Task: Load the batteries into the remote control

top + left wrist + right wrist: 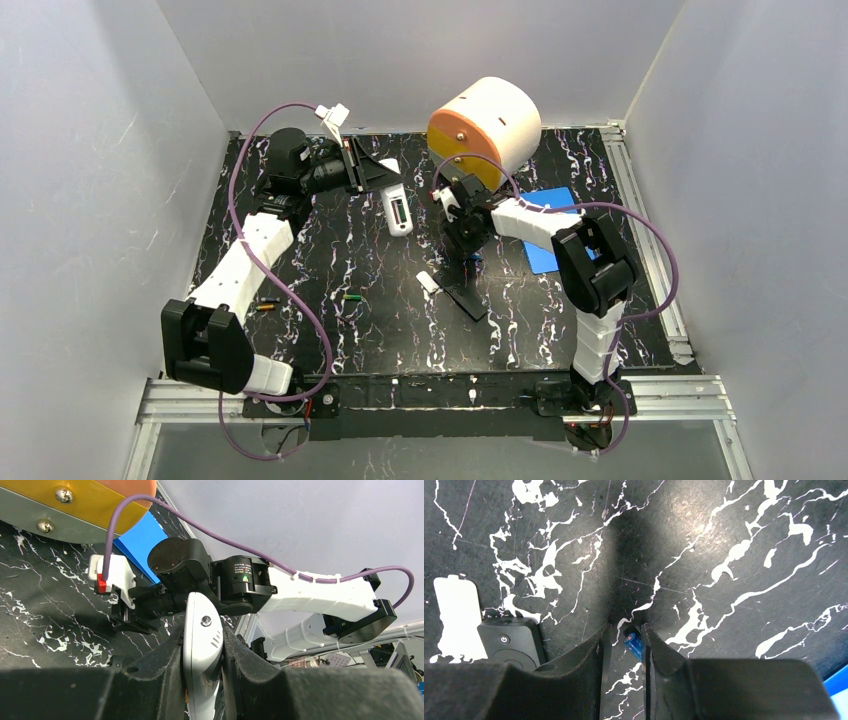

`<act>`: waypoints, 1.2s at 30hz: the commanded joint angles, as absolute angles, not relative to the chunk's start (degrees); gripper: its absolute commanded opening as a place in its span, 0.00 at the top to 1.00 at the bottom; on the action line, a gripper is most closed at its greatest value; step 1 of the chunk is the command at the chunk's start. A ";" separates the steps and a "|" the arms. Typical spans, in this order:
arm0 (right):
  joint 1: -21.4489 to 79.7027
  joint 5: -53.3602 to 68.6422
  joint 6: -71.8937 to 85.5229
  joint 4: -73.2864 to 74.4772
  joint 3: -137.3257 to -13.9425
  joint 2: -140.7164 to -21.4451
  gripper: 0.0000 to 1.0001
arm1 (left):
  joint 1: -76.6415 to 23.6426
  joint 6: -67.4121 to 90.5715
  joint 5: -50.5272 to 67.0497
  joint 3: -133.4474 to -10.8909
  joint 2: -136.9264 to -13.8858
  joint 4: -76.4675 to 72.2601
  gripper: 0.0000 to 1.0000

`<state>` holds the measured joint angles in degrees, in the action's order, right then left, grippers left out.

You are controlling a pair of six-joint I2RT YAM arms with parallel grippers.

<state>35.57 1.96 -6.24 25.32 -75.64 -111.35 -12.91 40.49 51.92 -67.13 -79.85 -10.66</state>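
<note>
My left gripper (385,180) (202,630) is shut on a white remote (398,211) (202,645) and holds it above the table at the back. My right gripper (466,254) (624,630) points down with its jaws a little apart on either side of a blue battery (633,644). The battery lies on the table against the right finger, with a gap to the left finger. A green battery (350,297) and an orange battery (265,306) lie on the table towards the front left.
A black remote (466,298) (511,642) and a white cover piece (428,282) (455,611) lie just in front of my right gripper. A big orange-and-white cylinder (485,125) stands at the back. A blue card (552,232) lies at the right.
</note>
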 commanded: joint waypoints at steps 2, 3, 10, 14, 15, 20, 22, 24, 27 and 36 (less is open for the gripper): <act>35.53 4.74 -5.57 31.20 -75.21 -109.77 0.63 | -12.66 40.38 53.39 -66.98 -77.99 -11.78 1.00; 35.59 4.82 -5.16 31.39 -74.97 -109.54 0.63 | -12.66 40.51 53.33 -66.74 -77.85 -11.78 1.00; 35.53 2.99 -1.98 30.70 -75.76 -108.41 0.60 | -12.63 40.54 53.48 -65.86 -77.11 -11.82 1.00; 35.57 0.75 4.33 27.98 -78.33 -107.29 0.55 | -12.57 40.52 53.12 -65.21 -76.46 -11.78 1.00; 35.57 -1.30 7.44 27.11 -78.76 -106.51 0.52 | -12.56 40.46 52.78 -65.14 -76.16 -11.36 1.00; 35.58 -10.15 27.34 26.09 -77.55 -100.63 0.38 | -12.31 37.09 47.00 -65.89 -73.48 -3.47 1.00; 35.53 -13.29 38.59 28.24 -75.48 -97.71 0.37 | -12.30 34.55 45.03 -66.94 -72.15 1.42 1.00; 35.60 -14.27 51.25 29.03 -72.16 -94.42 0.38 | -12.30 33.95 44.56 -66.21 -70.33 1.94 1.00; 35.55 -16.01 63.47 31.36 -69.58 -92.31 0.39 | -12.30 34.82 44.57 -63.92 -67.81 0.29 1.00; 35.59 -12.20 87.60 43.14 -73.39 -100.22 0.44 | -12.30 31.21 42.65 -61.80 -61.73 3.76 1.00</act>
